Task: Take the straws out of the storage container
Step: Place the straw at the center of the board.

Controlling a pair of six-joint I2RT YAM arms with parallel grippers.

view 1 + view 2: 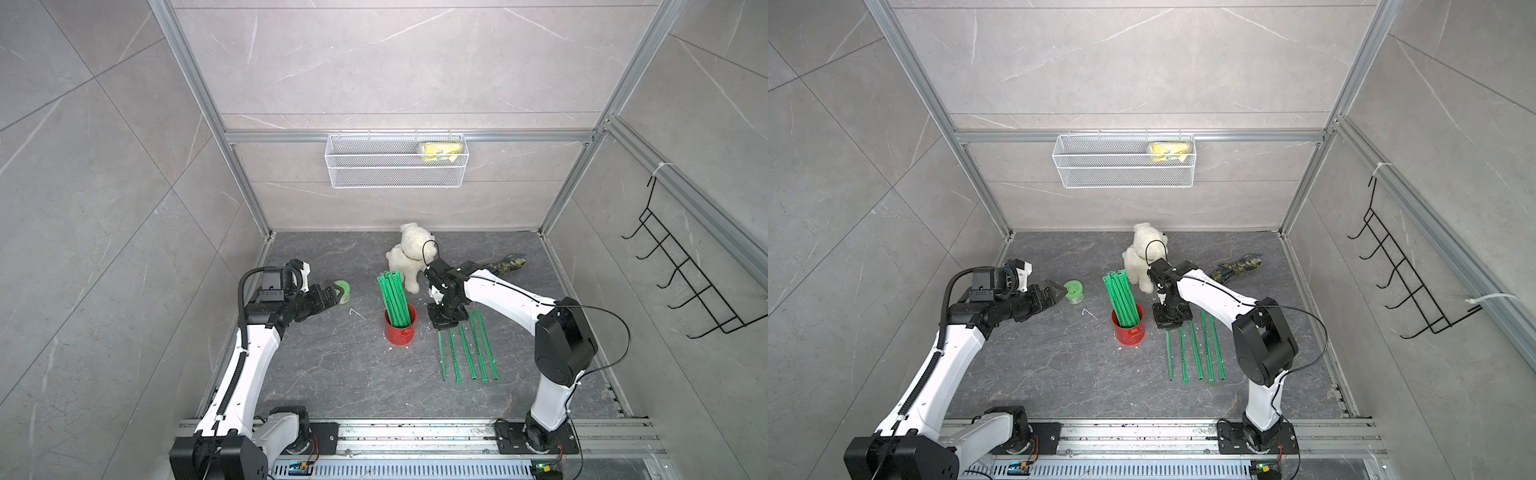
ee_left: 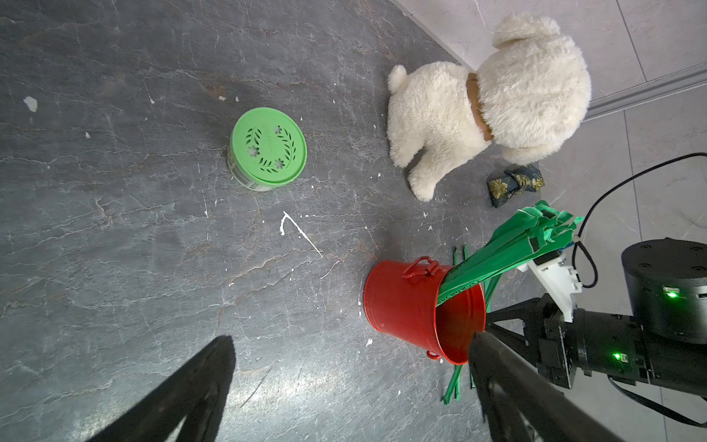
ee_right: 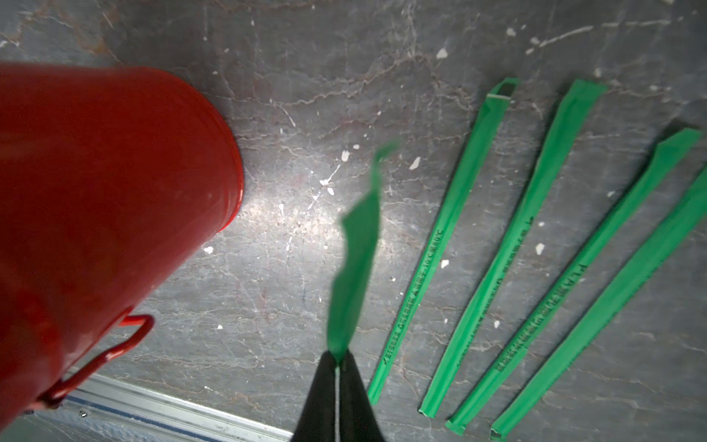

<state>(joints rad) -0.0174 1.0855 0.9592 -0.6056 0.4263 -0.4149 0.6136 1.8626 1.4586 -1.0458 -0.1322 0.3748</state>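
We count the job as begun but far from finished. The small red cylindrical metal can (image 1: 400,334) stands upright near the middle of the dark grey stone-look tabletop (image 1: 332,374). A thick bundle of long bright-green straws (image 1: 392,297) sits in it, leaning toward the far left and packed too tightly for us to count.

Just right of the can, four loose green straws (image 1: 476,353) lie flat side by side in a row, running from near to far. The right gripper (image 3: 338,358) points down at the far end of that row, its jaws pinched tight on a fifth green straw (image 3: 355,260). That straw runs toward the near side, between the can and the row, and we cannot tell whether its free end touches the tabletop. We judge it is about to join the row.

The left gripper (image 1: 334,294) hangs with its jaws spread wide and nothing between them, well left of the can, beside a small round green-lidded jar (image 2: 267,147).

What is left, as we see it: let this straw go, then lift out the whole bundle that fills the can
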